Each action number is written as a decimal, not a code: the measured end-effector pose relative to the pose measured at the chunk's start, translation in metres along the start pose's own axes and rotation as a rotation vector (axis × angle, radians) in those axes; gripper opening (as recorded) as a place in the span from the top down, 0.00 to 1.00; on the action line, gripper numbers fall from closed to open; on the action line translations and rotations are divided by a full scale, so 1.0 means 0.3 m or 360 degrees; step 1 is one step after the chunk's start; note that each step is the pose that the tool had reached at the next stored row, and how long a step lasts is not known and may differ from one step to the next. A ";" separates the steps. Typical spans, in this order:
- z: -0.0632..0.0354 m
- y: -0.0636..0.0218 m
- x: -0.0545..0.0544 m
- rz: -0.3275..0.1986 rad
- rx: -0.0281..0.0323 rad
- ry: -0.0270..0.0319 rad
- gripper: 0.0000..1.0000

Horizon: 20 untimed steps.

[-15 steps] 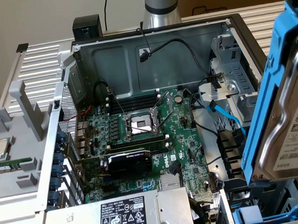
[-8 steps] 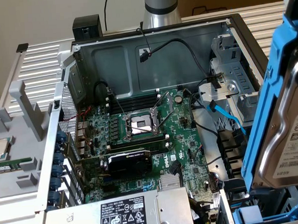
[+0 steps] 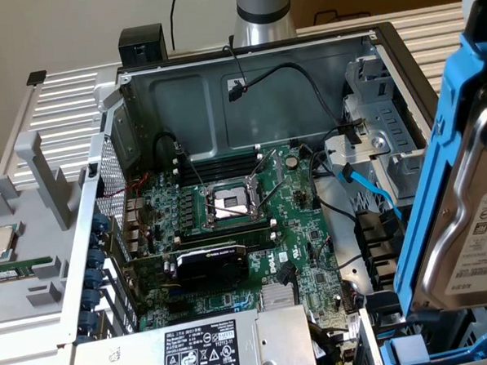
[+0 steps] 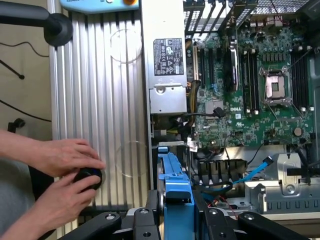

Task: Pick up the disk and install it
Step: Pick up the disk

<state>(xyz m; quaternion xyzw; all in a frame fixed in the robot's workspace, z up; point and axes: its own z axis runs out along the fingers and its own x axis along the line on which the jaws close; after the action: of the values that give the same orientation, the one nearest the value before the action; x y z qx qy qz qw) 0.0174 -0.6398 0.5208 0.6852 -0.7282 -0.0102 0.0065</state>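
One open computer case (image 3: 222,77) is lying on its side, its near edge cut off. One motherboard (image 3: 229,224) is sitting inside it, and one grey power-supply box (image 3: 211,348) is running out of frame. The one disk (image 3: 466,228), in its blue carrier, is hanging near the drive-cage end, cropped at the exterior view's right. The claw (image 4: 176,202) is clamping the carrier, its fingers mostly hidden. A person's two hands (image 4: 65,155) are covering a black knob (image 4: 89,177).
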 end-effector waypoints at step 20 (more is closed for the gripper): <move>0.056 -0.001 0.001 0.0000 0.00029 -0.00001 0.64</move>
<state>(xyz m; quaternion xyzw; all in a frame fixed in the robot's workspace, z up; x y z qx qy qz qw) 0.0172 -0.6400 0.5041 0.6852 -0.7282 -0.0096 0.0058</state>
